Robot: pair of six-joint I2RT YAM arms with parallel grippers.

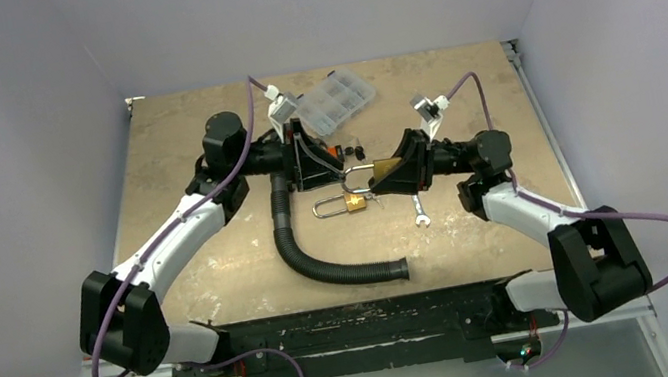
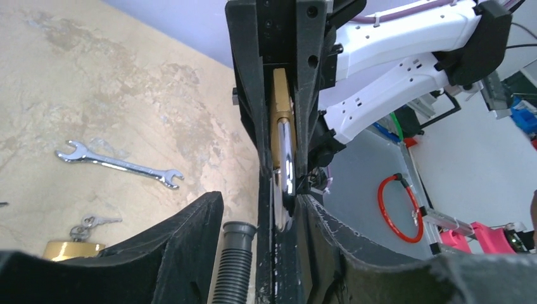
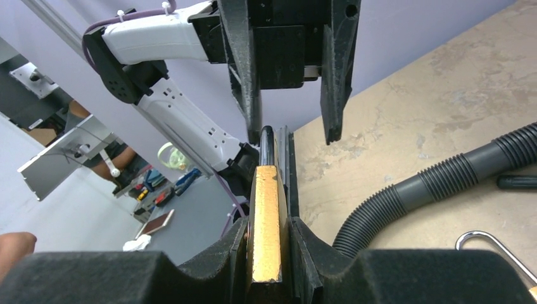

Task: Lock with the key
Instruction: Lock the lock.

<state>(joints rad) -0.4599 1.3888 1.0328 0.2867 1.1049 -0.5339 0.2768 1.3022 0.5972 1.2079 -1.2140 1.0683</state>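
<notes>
Right wrist view, above the counter: my right tool is clamped on the brass padlock, and the left tool stands wide astride its shackle, gripping nothing. I judge this the holding step; next the left tool must close on the shackle of the held padlock.

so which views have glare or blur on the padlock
Left wrist: a bright glare streak runs down the shackle, and the left fingers up close are soft. Right wrist: the padlock is brightly lit along its brass edge, the right fingers blurred. Top external: even light, sharp, no glare.
</notes>
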